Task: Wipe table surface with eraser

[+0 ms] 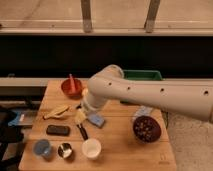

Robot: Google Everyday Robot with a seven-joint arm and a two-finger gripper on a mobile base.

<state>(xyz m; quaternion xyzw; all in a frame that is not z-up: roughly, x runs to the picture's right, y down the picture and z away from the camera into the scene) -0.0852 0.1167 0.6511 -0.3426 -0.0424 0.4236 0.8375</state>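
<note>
The eraser (58, 130), a flat black oblong block, lies near the left side of the light-brown wooden table surface (120, 147). My gripper (80, 116) hangs well above the table at the end of the big white arm (150, 95). It is a little to the right of and beyond the eraser, not touching it. It is high above the black-handled tool (82, 132) and the light-blue block (96, 120). The gripper looks open, with nothing between its fingers.
A banana (56, 111) and a red bowl (71, 88) lie behind the eraser. A blue cup (42, 147), metal cup (64, 150) and white cup (91, 148) stand along the front edge. A dark bowl (146, 128) is at the right, a green tray (145, 75) behind.
</note>
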